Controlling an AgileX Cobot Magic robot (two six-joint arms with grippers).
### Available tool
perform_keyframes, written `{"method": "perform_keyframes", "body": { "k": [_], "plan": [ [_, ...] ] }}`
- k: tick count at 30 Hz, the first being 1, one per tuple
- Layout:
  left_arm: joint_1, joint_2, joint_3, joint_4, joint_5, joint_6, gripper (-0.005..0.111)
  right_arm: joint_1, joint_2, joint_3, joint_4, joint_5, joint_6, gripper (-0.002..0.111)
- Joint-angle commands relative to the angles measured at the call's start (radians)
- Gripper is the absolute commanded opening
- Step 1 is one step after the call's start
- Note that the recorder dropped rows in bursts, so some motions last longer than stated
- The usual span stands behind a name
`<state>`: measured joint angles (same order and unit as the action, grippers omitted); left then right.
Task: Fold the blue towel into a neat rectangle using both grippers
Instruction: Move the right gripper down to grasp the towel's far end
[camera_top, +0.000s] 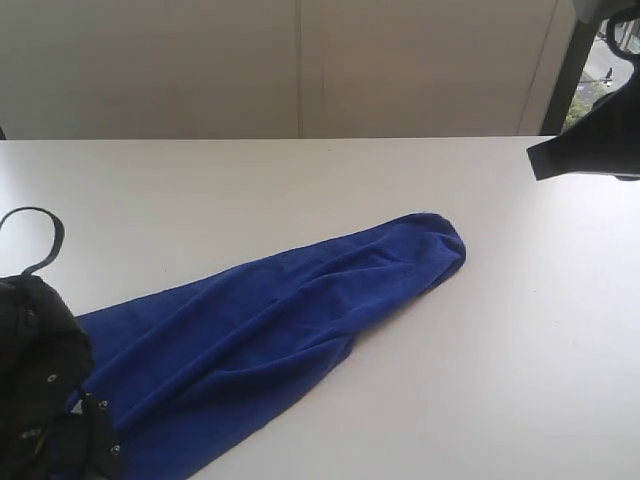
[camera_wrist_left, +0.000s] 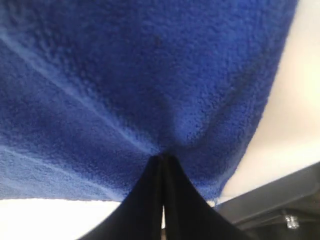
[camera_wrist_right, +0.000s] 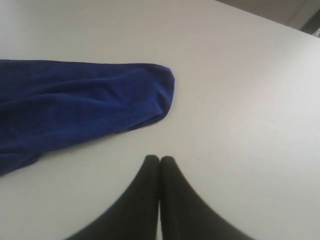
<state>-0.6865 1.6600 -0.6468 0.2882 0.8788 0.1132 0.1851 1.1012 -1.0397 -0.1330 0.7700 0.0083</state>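
Long axis: blue towel (camera_top: 270, 320) runs diagonally from left gripper (camera_wrist_left: 161, 159) toward right gripper (camera_wrist_right: 159, 160).
Left jaws: pinching the towel's end.
Right jaws: pressed together, empty — nearer the free end, not touching.

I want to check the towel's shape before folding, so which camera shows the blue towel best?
The exterior view: the blue towel lies bunched in a diagonal strip on the table. The left wrist view shows only fuzzy fabric pinched in the left gripper; the right wrist view shows just its rounded end.

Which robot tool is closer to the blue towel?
Left. The left tool pinches the blue towel; the right tool is shut, apart from its other end.
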Motion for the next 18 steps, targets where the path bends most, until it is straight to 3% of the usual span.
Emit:
{"method": "perform_keyframes", "body": {
  "k": [1, 9, 13, 18],
  "plan": [
    [-0.004, -0.072, -0.046, -0.035, -0.043, -0.01, 0.0, -0.005, -0.006, 0.005, 0.003, -0.007, -0.008, 0.0],
    [0.002, -0.222, -0.147, -0.03, -0.246, -0.021, 0.0, -0.005, 0.042, 0.005, 0.001, -0.021, -0.008, 0.0],
    [0.035, -0.222, -0.147, 0.078, -0.327, -0.176, 0.0, -0.005, 0.087, 0.007, 0.001, -0.054, -0.018, 0.0],
    [0.035, -0.29, -0.147, 0.106, -0.445, -0.359, 0.0, -0.005, 0.188, 0.004, 0.094, -0.101, -0.16, 0.0]
  ]
}}
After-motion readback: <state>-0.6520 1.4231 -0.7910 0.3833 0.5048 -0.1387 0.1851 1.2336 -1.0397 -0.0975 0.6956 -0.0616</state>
